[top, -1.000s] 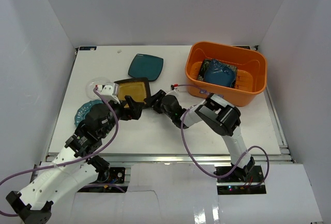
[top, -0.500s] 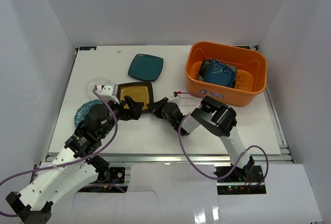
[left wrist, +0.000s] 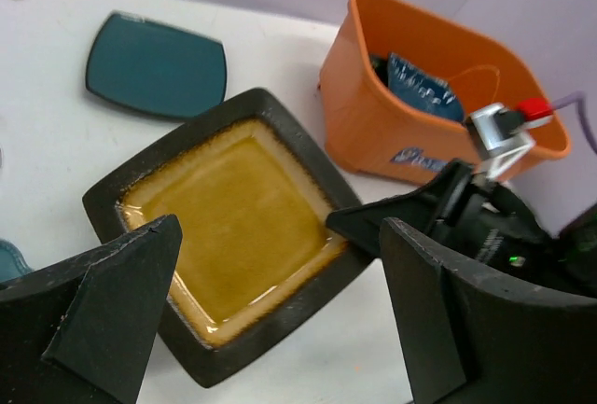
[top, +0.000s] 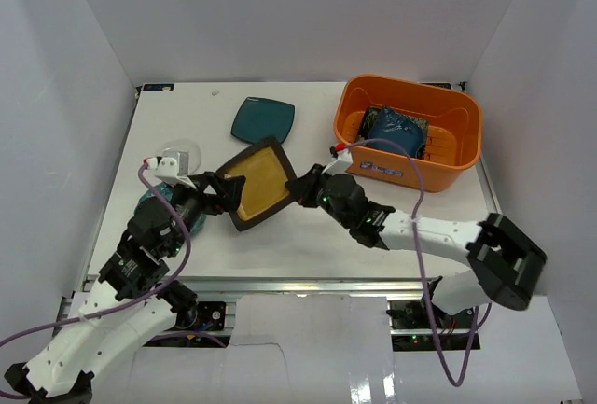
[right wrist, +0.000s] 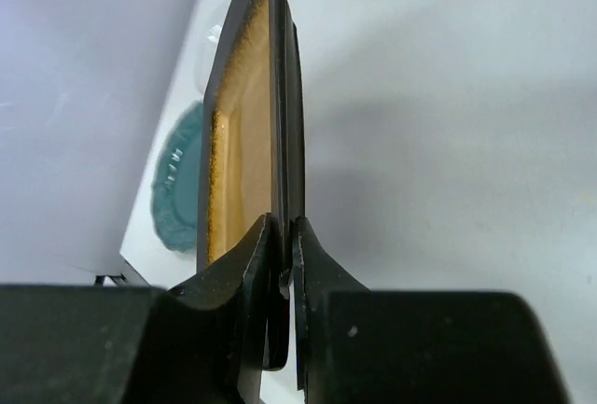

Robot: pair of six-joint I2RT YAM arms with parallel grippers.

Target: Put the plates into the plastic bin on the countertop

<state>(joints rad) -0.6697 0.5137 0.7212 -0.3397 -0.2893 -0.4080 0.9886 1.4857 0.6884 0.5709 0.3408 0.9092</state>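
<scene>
Now your right end effector point(top: 297, 186) pinches the yellow plate point(top: 256, 183) by its rim; the bin point(top: 448, 175) lies to its upper right, nearer this arm.

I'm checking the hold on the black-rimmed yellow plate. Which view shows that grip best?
Right wrist: edge-on, it shows the right pincer closed on the rim of the yellow plate. Left wrist shows the plate's whole face, the pincer at its right corner. Top external shows the grip only small.
</scene>
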